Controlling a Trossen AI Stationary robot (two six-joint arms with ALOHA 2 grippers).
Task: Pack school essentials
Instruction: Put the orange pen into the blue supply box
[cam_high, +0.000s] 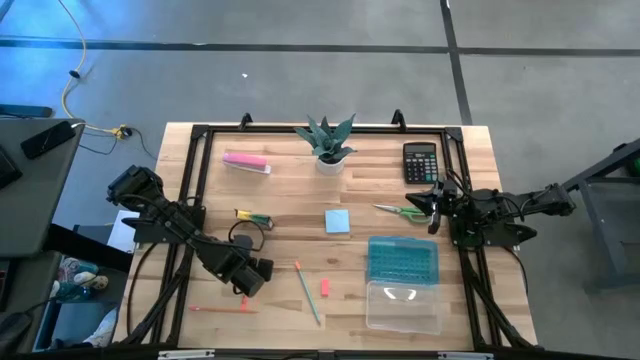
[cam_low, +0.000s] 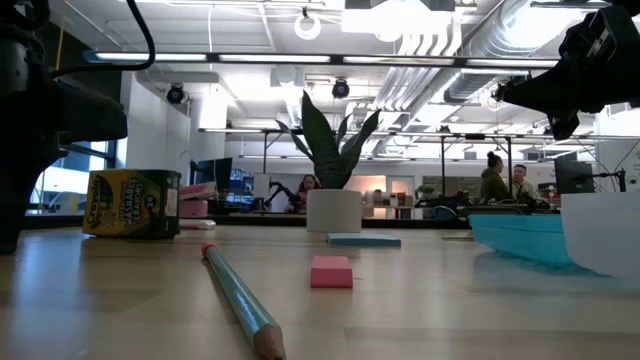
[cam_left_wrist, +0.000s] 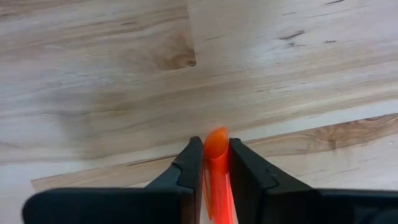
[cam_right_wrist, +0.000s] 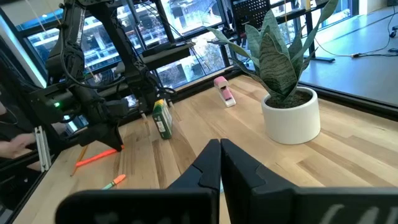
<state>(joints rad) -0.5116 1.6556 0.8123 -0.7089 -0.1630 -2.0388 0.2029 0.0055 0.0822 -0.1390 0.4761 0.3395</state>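
Near the bench's (cam_high: 460, 180) front left corner, the left gripper (cam_left_wrist: 215, 163) pinches an orange-red pen (cam_left_wrist: 217, 168) by its very tip, so it could slip out when lifted toward the blue case (cam_high: 402, 262).

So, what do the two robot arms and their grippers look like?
Both arms are black, built of jointed segments, with black cables looping along them. The left gripper and the right gripper each have two flat, matte black fingers tapering towards the tips. Whitish marks are visible on the right gripper.
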